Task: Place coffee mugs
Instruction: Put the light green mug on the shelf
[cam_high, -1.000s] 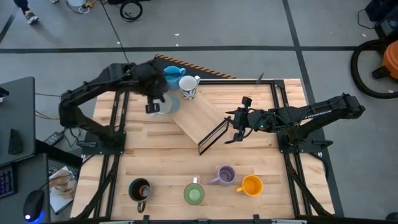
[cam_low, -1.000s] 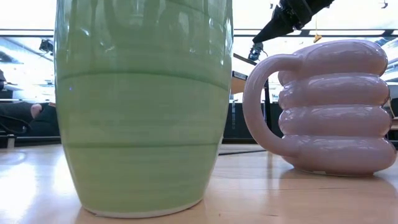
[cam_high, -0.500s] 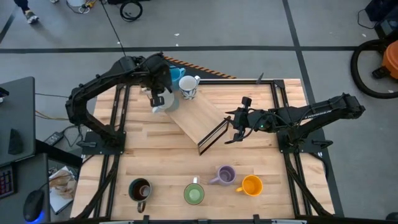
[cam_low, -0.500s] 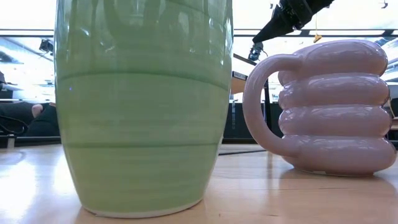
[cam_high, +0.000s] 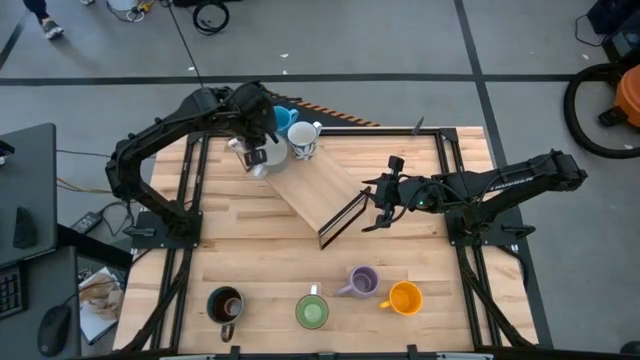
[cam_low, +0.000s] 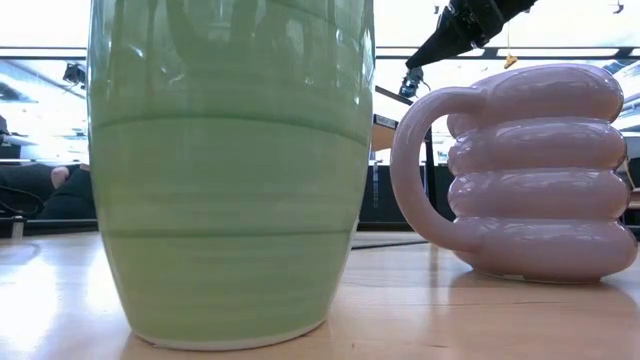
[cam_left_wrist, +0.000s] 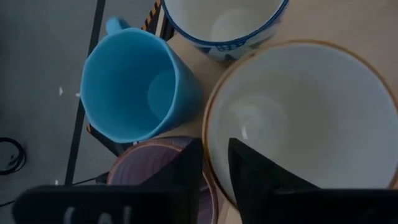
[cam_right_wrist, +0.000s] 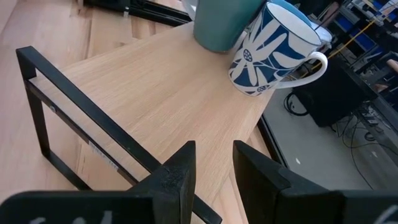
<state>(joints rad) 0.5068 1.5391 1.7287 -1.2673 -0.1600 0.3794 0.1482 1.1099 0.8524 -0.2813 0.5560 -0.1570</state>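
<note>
Left gripper (cam_left_wrist: 214, 171): fingers straddle the white mug's (cam_left_wrist: 305, 118) rim, loosened since earlier; mug upright, now beside blue mug (cam_left_wrist: 134, 84), far bench (cam_high: 260, 225) corner.
Right gripper (cam_right_wrist: 211, 168): unmoved, slightly parted, empty, at wooden rack (cam_right_wrist: 155, 93).

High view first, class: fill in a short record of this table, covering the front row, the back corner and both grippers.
front row: dark brown mug, green mug, lilac mug, orange mug
back corner: blue mug, patterned mug, white mug, second lilac mug, clustered
left gripper: above the white mug's rim
right gripper: by the wooden rack's black frame
</note>
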